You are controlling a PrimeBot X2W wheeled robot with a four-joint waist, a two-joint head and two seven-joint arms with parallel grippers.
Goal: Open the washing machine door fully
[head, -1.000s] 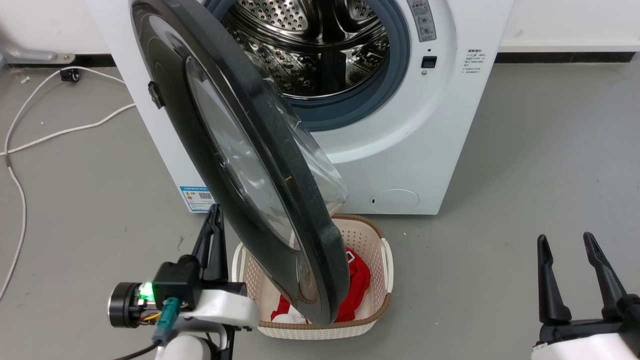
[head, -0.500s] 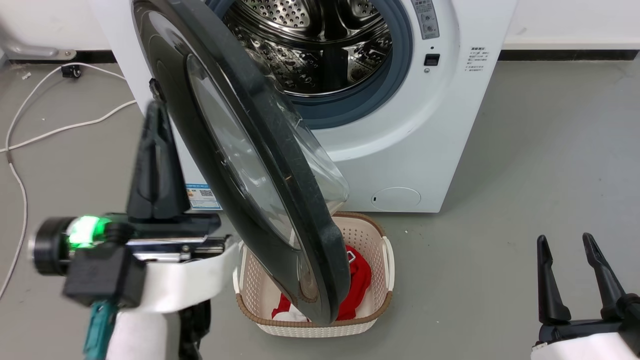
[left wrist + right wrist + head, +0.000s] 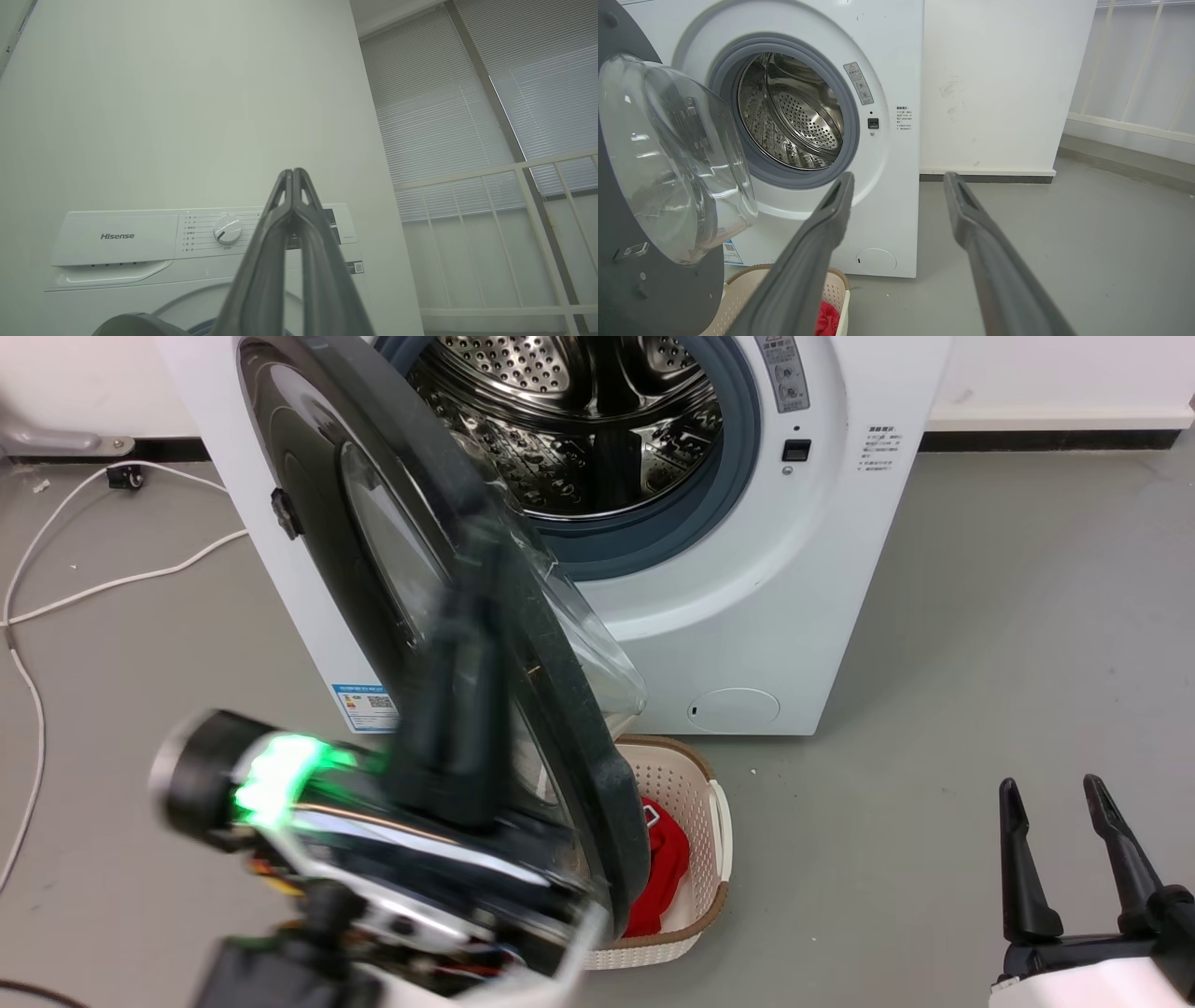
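washing machine door (image 3: 663,177) ajar | fingers (image 3: 831,219) parted | basket (image 3: 836,291), red item (image 3: 829,322), perhaps cloth

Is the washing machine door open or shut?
Open. The washing machine door stands swung out, and the steel drum shows behind it.

Left end effector (image 3: 481,579), one second ago low beside the laundry basket (image 3: 688,782), then raised left of the washing machine door (image 3: 317,523), now appears motion-blurred before the door's outer face, overlapping its window (image 3: 387,546). Head camera slightly shifted.
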